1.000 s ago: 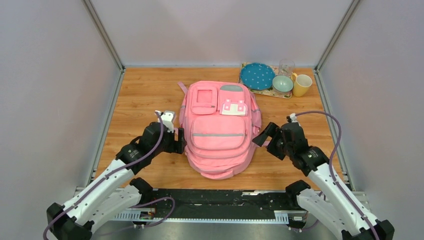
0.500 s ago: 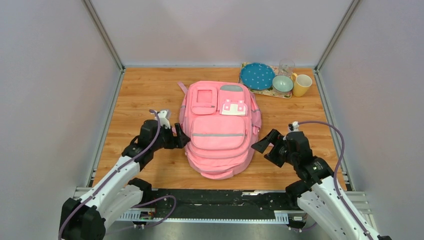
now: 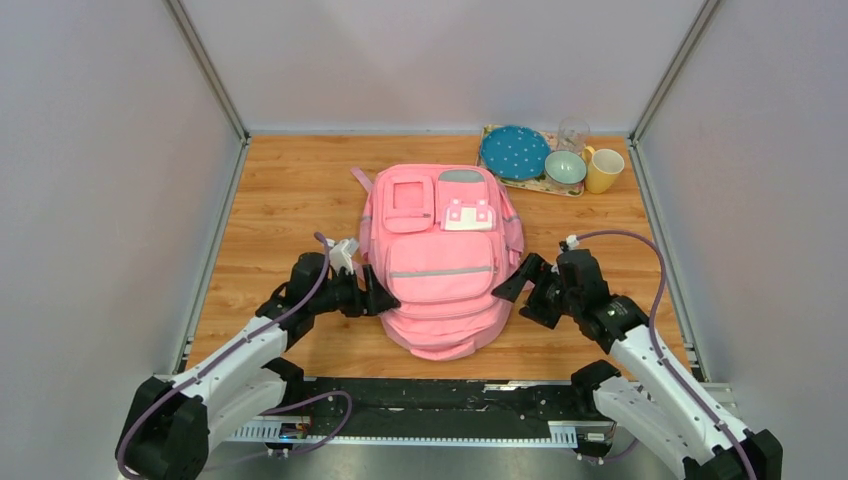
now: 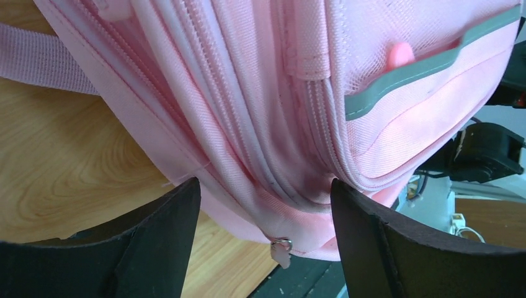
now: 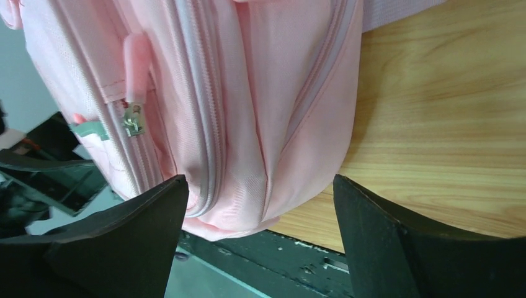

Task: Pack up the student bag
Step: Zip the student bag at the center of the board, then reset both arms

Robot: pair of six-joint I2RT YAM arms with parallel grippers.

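Backpack: the pink backpack point(image 3: 440, 258) lies flat in the middle of the table point(image 3: 290, 190), front pockets up, its lower end toward the near edge and its top toward the far edge.
Zips: every zip line that shows in the two wrist views runs closed; a metal puller point(image 4: 280, 250) hangs at the lower seam on the left side, and another puller point(image 5: 132, 118) with a pink tab sits on the right side.
Contents: hidden; nothing shows inside the bag, and no loose school item lies on the table beside it.
Left claw: the left claw point(image 3: 381, 295) has its fingers apart and holds nothing, right at the bag's lower left flank.
Right claw: the right claw point(image 3: 518, 287) also stands spread and holds nothing, just beside the bag's lower right flank.
What changed: over the last second both arms have swung about and come back in toward the bag; the left claw now sits nearer the near edge than it did, and the bag has turned slightly, with its strap point(image 3: 358, 178) shifted at the far left.
Meaning for the task: I judge the arms are straddling the bag to square it up or reach a zip; closed seams would fit a bag already packed and shut as well as one yet to be opened.
Far right corner: a patterned tray point(image 3: 545, 184) carries a blue dotted plate point(image 3: 513, 151), a pale green bowl point(image 3: 565, 166) and a clear glass point(image 3: 573, 134), with a yellow mug point(image 3: 604, 170) just beside it; the dishes look bare.
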